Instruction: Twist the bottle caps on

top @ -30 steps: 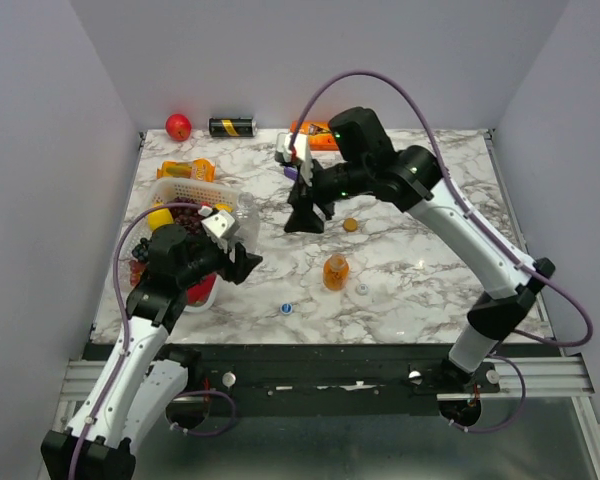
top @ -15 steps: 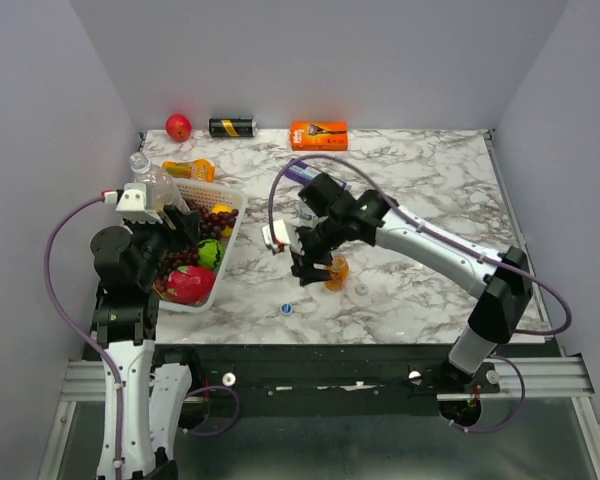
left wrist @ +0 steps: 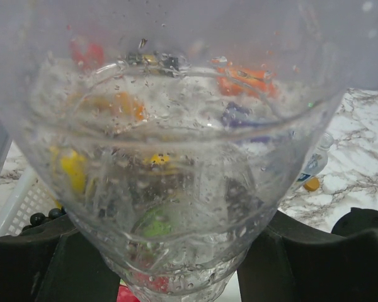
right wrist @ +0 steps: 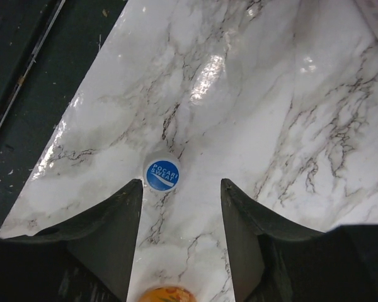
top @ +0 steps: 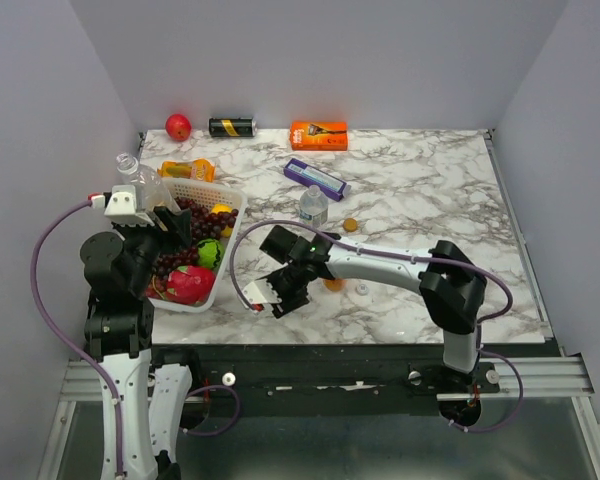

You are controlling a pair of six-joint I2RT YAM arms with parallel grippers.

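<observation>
My left gripper (top: 165, 218) is shut on a clear bottle (top: 145, 182), raised and tilted over the basket's left end. This bottle (left wrist: 189, 126) fills the left wrist view, with a dark finger on each side of its base. My right gripper (right wrist: 179, 189) is open, low over the table near the front edge. The blue cap (right wrist: 162, 175) lies flat just beyond its left fingertip; in the top view the gripper (top: 273, 298) covers it. The orange bottle (top: 333, 283) stands behind the right wrist. A whitish cap (top: 361, 290), an orange cap (top: 351, 225) and a labelled clear bottle (top: 313, 207) stand apart.
A white basket (top: 202, 187) of fruit sits at the left. Along the back are a red fruit (top: 178, 126), a black can (top: 232, 127) and an orange box (top: 318, 134). A purple box (top: 315, 178) lies mid-table. The table's front edge is close to my right gripper.
My right arm has descended from high above the middle of the table, past the orange bottle, down to the blue cap at the front. My left arm has pulled back and lifted the clear bottle.
</observation>
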